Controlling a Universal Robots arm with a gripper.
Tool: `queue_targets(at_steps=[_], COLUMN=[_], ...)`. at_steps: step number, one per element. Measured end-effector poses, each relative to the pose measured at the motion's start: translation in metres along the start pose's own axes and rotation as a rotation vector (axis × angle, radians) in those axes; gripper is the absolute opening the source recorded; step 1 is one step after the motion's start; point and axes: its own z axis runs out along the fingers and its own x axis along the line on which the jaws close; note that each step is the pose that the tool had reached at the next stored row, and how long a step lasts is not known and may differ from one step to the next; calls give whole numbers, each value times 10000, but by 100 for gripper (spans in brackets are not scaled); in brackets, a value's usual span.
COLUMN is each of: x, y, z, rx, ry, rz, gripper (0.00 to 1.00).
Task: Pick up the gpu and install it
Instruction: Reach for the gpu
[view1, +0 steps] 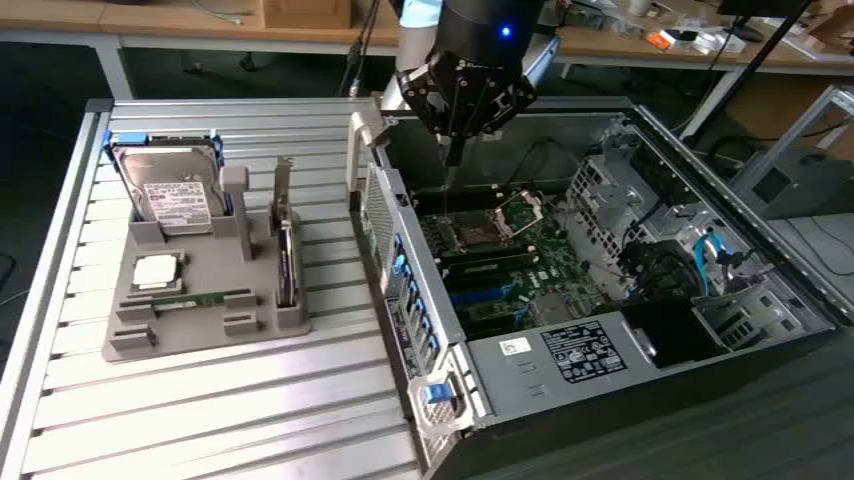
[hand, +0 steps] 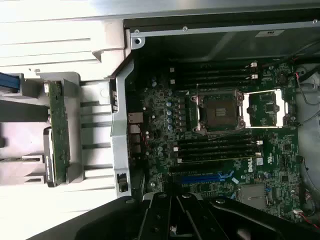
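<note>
Arm (view1: 467, 30) comes straight down from 12 o'clock in the exterior view, wrist vertical. Gripper (view1: 450, 162) points down into the open computer case (view1: 534, 390), high over the motherboard (view1: 514, 275), around the height of the case's rim. Fingers are clenched together with nothing between them. gpu (view1: 283, 245) stands on edge in the gray holder (view1: 200, 335) on the slatted table (view1: 200, 420), about 8 o'clock from the gripper, well apart, untouched. Hard drive (view1: 171, 195) sits at the gpu's 10 o'clock and the RAM stick (view1: 200, 299) at its 8 o'clock.
</note>
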Motion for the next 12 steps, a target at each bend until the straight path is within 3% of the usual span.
queue_targets(at_steps=[12], x=[59], y=[-4], z=[-2], rx=[0], ry=[0], rz=[0], gripper=[11])
